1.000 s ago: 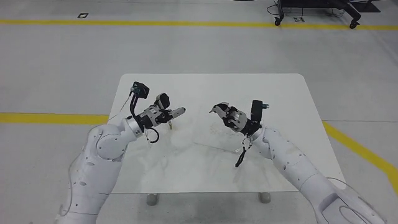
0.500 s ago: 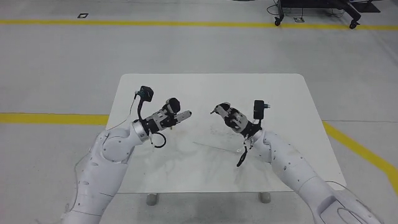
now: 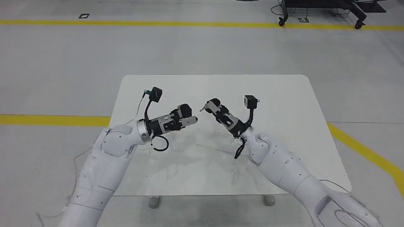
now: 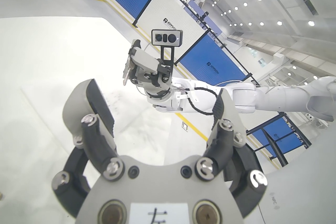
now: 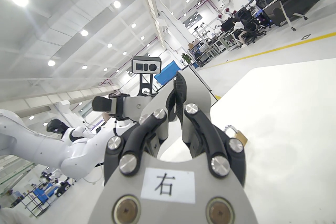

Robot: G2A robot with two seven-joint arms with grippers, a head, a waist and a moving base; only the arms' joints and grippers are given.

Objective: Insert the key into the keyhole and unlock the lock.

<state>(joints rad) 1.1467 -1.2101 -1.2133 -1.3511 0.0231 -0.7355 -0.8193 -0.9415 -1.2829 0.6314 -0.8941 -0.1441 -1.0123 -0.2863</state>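
Nearest in the left wrist view, the left hand (image 4: 156, 93) hangs above the tabletop (image 4: 47, 51) with its fingers spread wide and nothing between them. Just beyond and facing it, the right hand (image 4: 132, 59) has its fingers pressed together on a thin, flat, silvery piece that sticks out from between them. By its look this is the key (image 4: 126, 74). The top view sets the two hands close together, tips near but apart, over the middle of the tabletop. Past the right hand, in the right wrist view, the lock (image 5: 239, 136) — a small brass padlock with a silver shackle — lies on the tabletop, touched by neither hand. So the key is grasped, but insertion has not begun and the lock sits loose. The next move likely calls for the empty left hand to take the key from the right hand.
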